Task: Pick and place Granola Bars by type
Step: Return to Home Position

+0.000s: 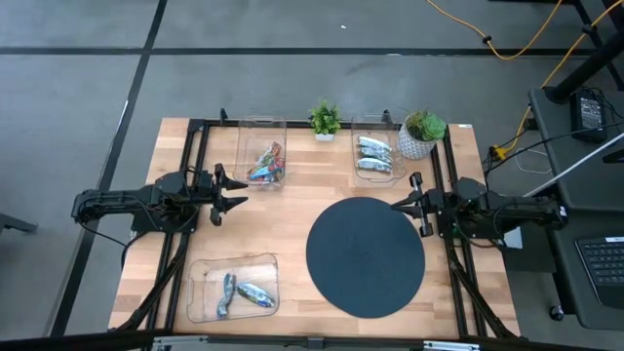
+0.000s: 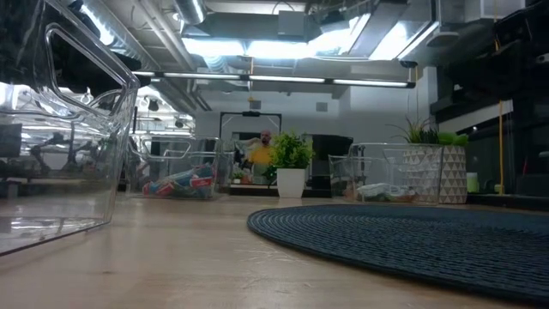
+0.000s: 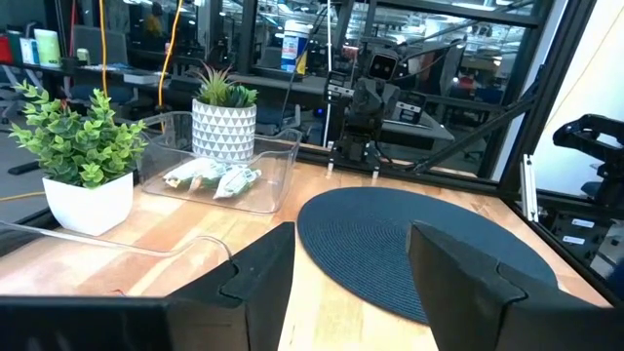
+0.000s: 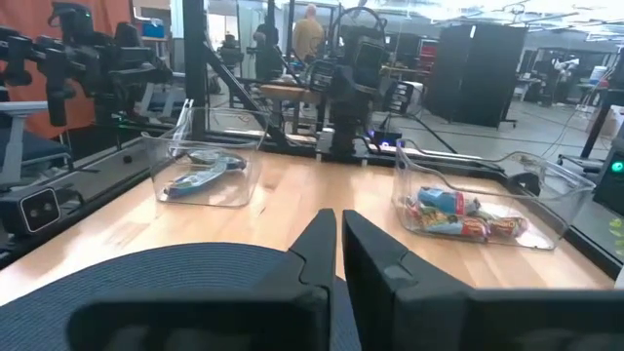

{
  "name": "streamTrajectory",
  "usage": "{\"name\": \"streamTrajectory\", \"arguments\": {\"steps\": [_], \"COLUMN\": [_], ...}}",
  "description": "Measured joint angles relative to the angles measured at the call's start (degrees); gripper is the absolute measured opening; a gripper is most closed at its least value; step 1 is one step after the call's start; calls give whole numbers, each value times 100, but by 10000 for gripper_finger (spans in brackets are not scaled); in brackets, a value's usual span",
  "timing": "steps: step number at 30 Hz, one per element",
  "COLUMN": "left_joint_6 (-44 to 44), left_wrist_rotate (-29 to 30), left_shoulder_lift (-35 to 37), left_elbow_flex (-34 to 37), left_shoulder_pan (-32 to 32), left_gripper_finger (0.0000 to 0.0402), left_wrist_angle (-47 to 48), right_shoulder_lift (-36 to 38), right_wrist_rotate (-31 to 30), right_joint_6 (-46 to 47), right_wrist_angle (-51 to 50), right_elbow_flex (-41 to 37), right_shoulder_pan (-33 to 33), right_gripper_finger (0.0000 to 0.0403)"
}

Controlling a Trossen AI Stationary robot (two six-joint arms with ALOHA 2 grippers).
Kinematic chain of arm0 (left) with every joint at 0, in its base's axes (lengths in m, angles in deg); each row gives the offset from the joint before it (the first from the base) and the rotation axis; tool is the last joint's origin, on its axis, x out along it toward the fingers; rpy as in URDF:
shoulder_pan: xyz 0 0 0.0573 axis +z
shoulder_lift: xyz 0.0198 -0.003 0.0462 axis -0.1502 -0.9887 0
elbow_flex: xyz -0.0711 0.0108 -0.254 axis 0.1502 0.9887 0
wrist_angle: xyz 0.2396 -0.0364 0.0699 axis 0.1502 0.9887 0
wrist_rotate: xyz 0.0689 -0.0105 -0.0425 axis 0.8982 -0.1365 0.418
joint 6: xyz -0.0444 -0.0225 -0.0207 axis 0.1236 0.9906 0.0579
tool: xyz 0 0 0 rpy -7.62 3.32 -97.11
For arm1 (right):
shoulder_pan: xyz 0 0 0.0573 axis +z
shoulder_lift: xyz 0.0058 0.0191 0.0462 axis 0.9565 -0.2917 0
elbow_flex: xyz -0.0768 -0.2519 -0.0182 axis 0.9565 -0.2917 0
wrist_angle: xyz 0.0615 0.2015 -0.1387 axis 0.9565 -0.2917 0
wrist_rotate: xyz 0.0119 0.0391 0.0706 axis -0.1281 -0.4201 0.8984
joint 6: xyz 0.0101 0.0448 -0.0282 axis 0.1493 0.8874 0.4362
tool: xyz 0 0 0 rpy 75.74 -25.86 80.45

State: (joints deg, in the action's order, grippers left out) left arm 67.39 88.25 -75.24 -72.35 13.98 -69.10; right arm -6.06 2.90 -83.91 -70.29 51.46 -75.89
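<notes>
The granola bars lie in three clear trays. Red-orange and blue ones fill the far left tray (image 1: 263, 163) (image 4: 466, 215). Silver-white ones lie in the far right tray (image 1: 375, 156) (image 3: 216, 178). A few blue, silver and dark ones lie in the near left tray (image 1: 237, 291) (image 4: 200, 172). My left gripper (image 1: 234, 191) (image 3: 351, 263) is open and empty, level above the table's left side, beside the far left tray. My right gripper (image 1: 400, 205) (image 4: 338, 229) is shut and empty at the far right edge of the dark round mat (image 1: 366, 255).
A small plant in a white pot (image 1: 325, 119) (image 3: 83, 166) and a plant in a patterned pot (image 1: 421, 132) (image 3: 222, 117) stand at the far edge. The round mat covers the table's middle right. A person (image 2: 262, 150) shows far behind the table.
</notes>
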Motion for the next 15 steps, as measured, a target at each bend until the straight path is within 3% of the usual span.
{"name": "streamTrajectory", "arguments": {"steps": [15], "left_joint_6": [0], "left_wrist_rotate": [0], "left_shoulder_lift": [0], "left_elbow_flex": [0], "left_shoulder_pan": [0], "left_gripper_finger": [191], "left_wrist_angle": [0], "right_shoulder_lift": [0], "right_wrist_rotate": [1], "right_joint_6": [-2], "right_wrist_angle": [0], "right_elbow_flex": [0], "right_shoulder_pan": [0], "right_gripper_finger": [18]}}
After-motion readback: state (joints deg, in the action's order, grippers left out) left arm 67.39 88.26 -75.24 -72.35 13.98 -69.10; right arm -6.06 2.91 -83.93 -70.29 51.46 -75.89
